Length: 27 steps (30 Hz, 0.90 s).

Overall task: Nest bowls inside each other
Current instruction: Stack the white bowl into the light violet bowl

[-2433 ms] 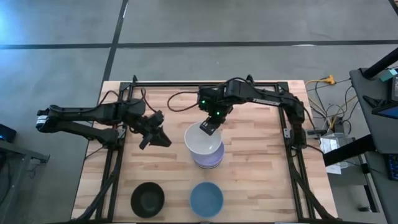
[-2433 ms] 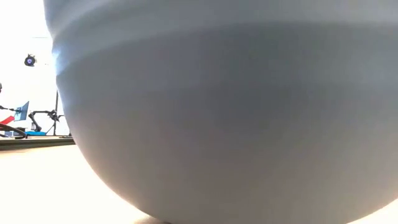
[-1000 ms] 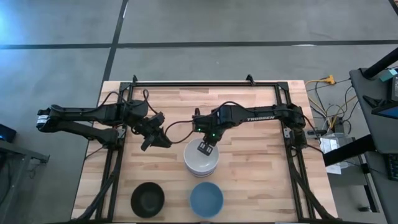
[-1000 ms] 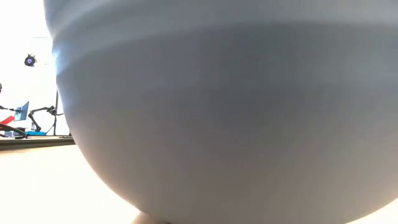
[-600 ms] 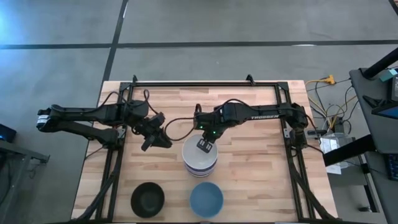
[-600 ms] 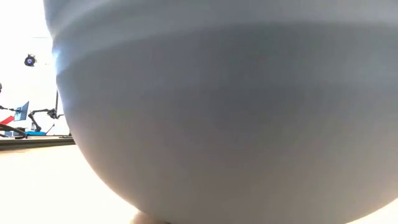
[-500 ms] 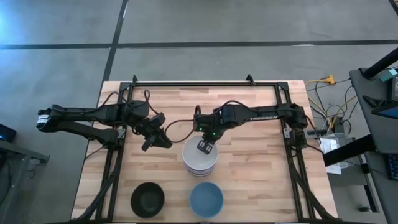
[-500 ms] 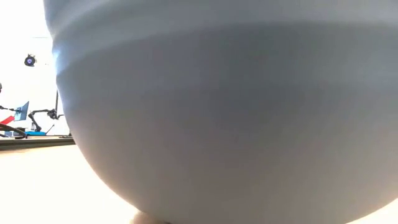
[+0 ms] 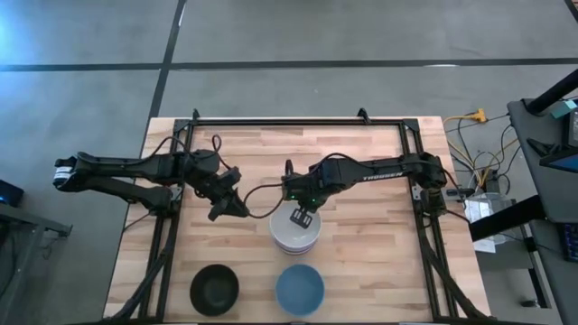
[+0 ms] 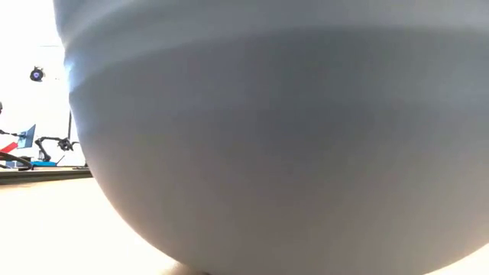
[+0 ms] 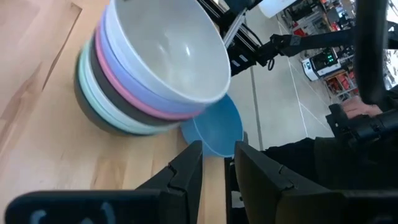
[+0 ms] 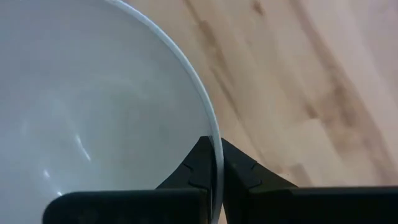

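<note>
The bowls are mostly sitting nested in one stack (image 9: 295, 231) near the middle of the tabletop (image 9: 361, 262). The right end effector (image 9: 299, 217) is pinching the rim of the top white bowl (image 12: 93, 106), one finger inside and one outside, its jaws closed tight on the thin edge. Its arm is stretching low across the tabletop from the right-hand side, with the wrist bending down over the stack's far edge.

In the left wrist view the stack is showing layers: the white bowl on top tilting a little, then lavender, pink, black and pale green bands beneath (image 11: 124, 106).

The left end effector (image 9: 231, 207) is hovering just beside the stack on its left, jaws parted a little and holding nothing. Its arm is reaching in from the left edge, the wrist angling toward the stack.

A blue bowl (image 9: 300, 288) and a black bowl (image 9: 214, 288) are sitting apart near the front edge. The low view is filled by a grey curved surface (image 10: 275, 153), probably the blue bowl's side.
</note>
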Each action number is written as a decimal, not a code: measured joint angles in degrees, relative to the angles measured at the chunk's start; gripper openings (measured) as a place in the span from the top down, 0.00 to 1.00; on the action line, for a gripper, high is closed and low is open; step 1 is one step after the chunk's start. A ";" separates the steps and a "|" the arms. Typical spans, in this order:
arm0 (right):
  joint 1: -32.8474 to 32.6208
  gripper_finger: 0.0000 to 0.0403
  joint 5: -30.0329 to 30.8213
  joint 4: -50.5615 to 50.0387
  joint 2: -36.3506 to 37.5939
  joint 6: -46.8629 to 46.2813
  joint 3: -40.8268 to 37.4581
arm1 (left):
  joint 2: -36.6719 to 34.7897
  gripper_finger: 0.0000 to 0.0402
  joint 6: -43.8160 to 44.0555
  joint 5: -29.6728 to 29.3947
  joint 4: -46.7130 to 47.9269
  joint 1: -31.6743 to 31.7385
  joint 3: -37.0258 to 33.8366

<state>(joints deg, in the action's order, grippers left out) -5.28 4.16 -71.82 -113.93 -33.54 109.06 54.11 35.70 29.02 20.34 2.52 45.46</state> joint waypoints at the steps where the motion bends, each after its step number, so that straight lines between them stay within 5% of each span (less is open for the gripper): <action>1: 0.12 0.98 0.94 -0.48 0.02 0.21 0.00 | 0.00 0.80 0.00 -0.01 -0.02 0.00 -0.05; 11: 2.00 0.95 3.58 -0.74 0.05 1.65 -0.02 | 0.00 0.80 -0.01 -0.42 -0.23 0.00 -0.07; 27: 2.77 0.55 3.61 2.06 7.13 3.81 0.11 | -0.02 0.80 0.02 -1.33 -1.85 -0.02 -0.07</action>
<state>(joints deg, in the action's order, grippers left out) -2.51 7.78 -69.76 -106.80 -29.74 109.16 54.08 35.72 27.69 18.49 2.50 45.39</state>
